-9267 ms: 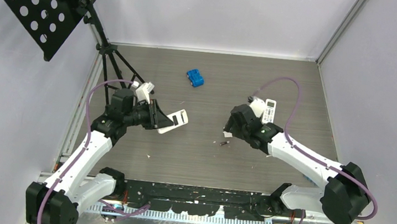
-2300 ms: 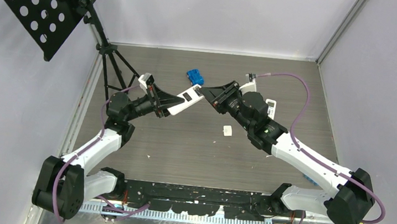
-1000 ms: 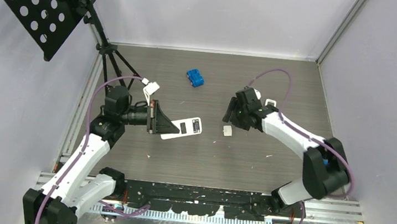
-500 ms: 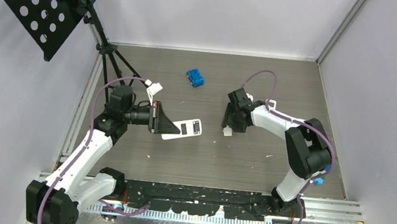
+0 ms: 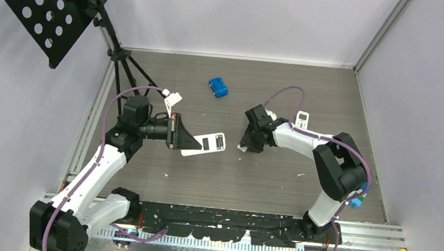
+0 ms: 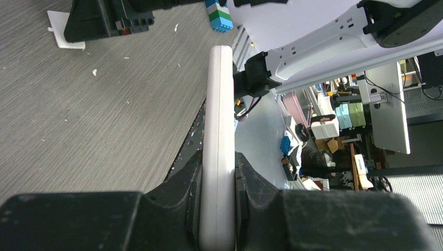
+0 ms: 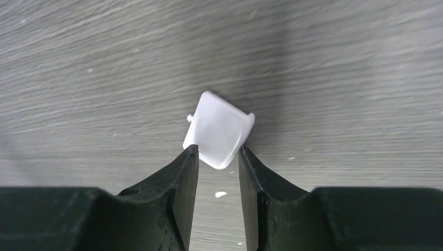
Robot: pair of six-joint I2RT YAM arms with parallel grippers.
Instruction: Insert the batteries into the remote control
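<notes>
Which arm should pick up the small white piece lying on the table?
Right. The right gripper straddles the white piece, fingertips at its edges. The left gripper is shut on the remote, well away from it.

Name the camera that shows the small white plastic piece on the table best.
Right wrist: the white piece fills mid-frame, unblocked, between the fingers of the right gripper. Top external shows a sliver beside that gripper; left wrist shows it partly hidden by the same gripper.
</notes>
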